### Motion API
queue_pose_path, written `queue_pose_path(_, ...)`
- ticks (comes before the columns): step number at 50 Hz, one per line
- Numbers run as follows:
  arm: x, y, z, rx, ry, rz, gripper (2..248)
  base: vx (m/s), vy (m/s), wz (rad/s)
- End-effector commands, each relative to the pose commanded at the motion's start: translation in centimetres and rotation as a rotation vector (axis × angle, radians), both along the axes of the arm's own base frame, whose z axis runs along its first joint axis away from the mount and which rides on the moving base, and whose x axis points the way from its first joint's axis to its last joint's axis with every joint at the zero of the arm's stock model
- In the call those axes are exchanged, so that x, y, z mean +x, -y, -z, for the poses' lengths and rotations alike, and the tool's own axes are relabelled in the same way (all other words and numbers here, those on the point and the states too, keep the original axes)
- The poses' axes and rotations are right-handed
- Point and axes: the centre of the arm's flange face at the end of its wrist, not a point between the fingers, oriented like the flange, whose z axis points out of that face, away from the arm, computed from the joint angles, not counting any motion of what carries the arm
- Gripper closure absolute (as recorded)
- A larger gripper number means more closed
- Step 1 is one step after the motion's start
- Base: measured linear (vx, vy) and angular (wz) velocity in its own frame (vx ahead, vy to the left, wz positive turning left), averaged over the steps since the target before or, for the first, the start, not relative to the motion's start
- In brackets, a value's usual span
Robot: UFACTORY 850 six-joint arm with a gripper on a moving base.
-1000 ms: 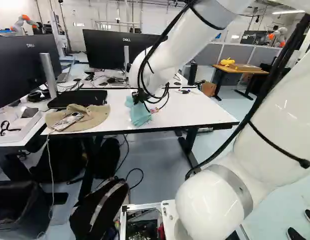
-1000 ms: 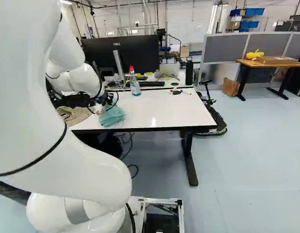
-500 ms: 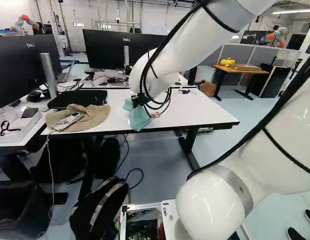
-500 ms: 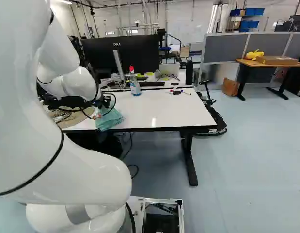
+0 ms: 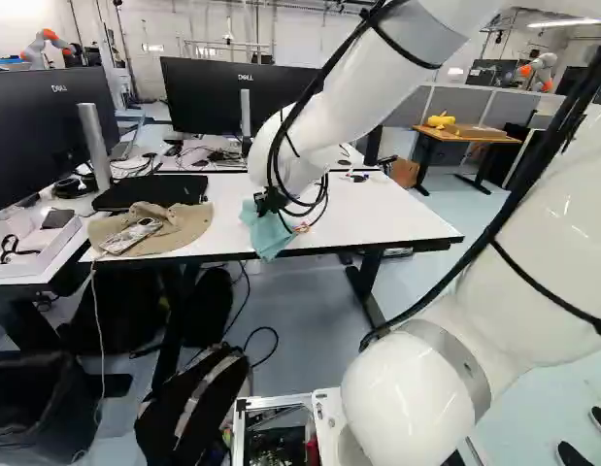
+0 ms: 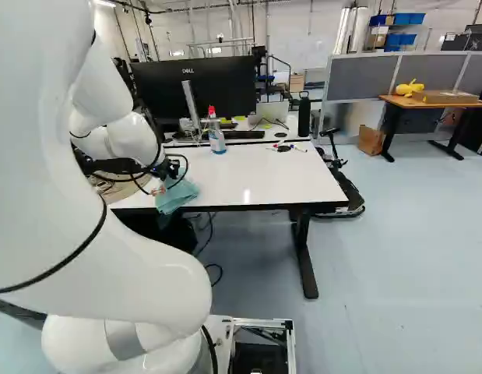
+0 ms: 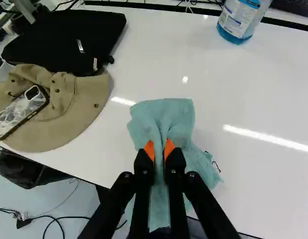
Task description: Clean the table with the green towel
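Progress of the wipe: the green towel [image 7: 166,117] is picked up and lies against the white table [image 6: 264,175], so the grasping stage is complete and the wiping stage is judged to be in hand. How much of the surface has been cleaned cannot be told, since bright reflections hide any residue. The broad part toward the spray bottle [image 7: 241,20] and the markers [image 6: 291,148] presumably remains to be covered. A small dark squiggle [image 7: 215,163] just beside the cloth may be ink or a loose thread; its nature cannot be determined.

The gripper [image 7: 159,149] is closed on the towel, a ridge of fabric pinched between its two orange pads. The towel itself is a pale blue-green, soft and thin. Ahead of the pads it spreads in a rumpled, roughly square flap; to one side a second fold fans out, and behind them a tail reaches over the table's near edge. It sits near the tan hat [image 7: 81,107], with bare tabletop between them; a phone [image 7: 19,114] rests on the hat, and a black case [image 7: 64,40] lies beyond. Strokes toward the hat would risk pushing it and its load; an even sweep probably calls for the flap to be kept flat under light pressure.
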Motion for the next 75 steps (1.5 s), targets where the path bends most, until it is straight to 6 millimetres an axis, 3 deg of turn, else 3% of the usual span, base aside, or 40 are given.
queue_pose_path(15, 0.7, -0.3, 1.7, -0.017, -0.040, 0.000, 209, 0.000, 0.000, 0.000)
queue_pose_path(75, 0.1, 0.0, 2.1, -0.037, -0.102, -0.002, 209, 0.000, 0.000, 0.000)
